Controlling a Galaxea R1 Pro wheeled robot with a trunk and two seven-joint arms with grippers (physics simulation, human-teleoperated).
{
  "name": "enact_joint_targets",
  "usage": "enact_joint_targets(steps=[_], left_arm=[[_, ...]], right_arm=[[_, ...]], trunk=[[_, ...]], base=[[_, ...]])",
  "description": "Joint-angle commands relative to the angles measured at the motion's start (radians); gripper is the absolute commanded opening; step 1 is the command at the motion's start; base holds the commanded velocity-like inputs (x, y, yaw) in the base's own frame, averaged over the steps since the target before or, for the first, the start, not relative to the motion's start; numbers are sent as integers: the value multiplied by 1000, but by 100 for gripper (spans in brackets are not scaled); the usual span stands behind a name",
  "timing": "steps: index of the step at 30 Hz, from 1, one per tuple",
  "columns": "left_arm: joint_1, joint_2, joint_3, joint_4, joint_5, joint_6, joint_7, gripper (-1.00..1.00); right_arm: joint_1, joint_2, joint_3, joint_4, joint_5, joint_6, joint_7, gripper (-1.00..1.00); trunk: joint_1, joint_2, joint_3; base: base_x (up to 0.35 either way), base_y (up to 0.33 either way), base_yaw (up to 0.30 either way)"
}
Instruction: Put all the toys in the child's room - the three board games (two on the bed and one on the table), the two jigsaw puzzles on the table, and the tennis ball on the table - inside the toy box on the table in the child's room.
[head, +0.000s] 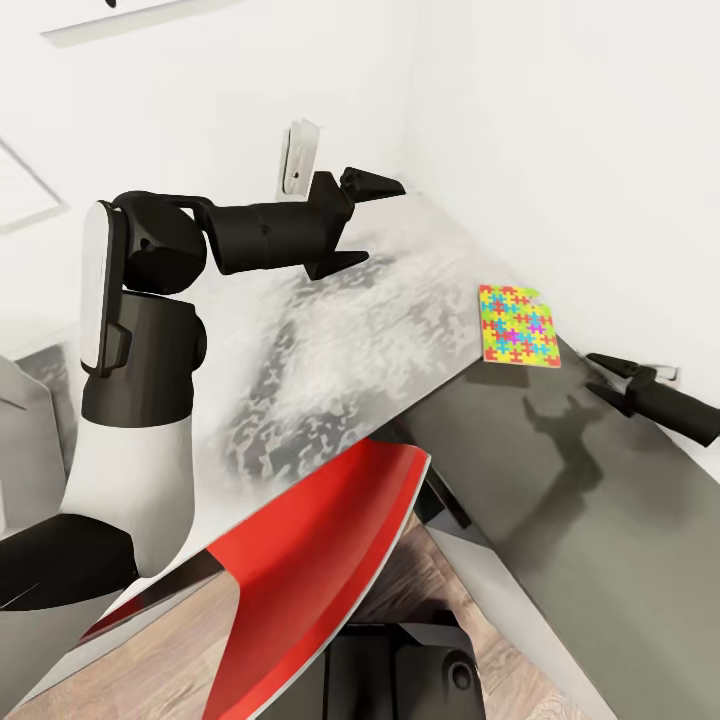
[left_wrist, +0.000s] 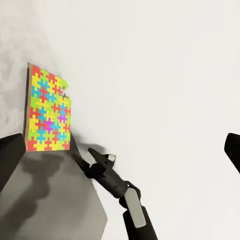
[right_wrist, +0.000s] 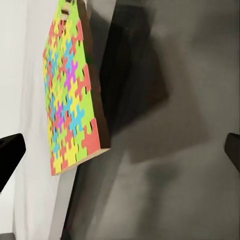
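One jigsaw puzzle (head: 518, 325) visible: flat, square-ish board, multicoloured interlocking pieces in red, yellow, green, blue and a bit of purple, brown edge showing on its side. Lies face up on the mottled grey-white surface, close to the white wall, at the edge where it meets the grey table. One corner looks notched, piece missing or offset. Same puzzle (left_wrist: 48, 111) in left wrist view, and in right wrist view (right_wrist: 72, 95) seen close and obliquely.
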Motion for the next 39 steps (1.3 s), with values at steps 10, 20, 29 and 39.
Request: enact_joint_targets(steps=[10, 20, 29, 39], left_arm=[[-1, -1, 1, 0, 8, 2, 10, 100], [0, 0, 0, 0, 8, 2, 10, 100], [2, 0, -2, 0, 8, 2, 10, 100], [2, 0, -4, -1, 8, 2, 10, 100]], right_arm=[[-10, -11, -14, 2, 1, 5, 1, 100], [-13, -21, -17, 3, 1, 2, 0, 100], [-14, -23, -19, 9, 1, -2, -4, 100], [-14, -23, -28, 13, 1, -4, -5, 100]], trunk=[[1, -2, -1], [1, -2, -1], [1, -2, -1], [1, -2, -1]], base=[[0, 0, 11], [0, 0, 2], [0, 0, 0], [0, 0, 11]])
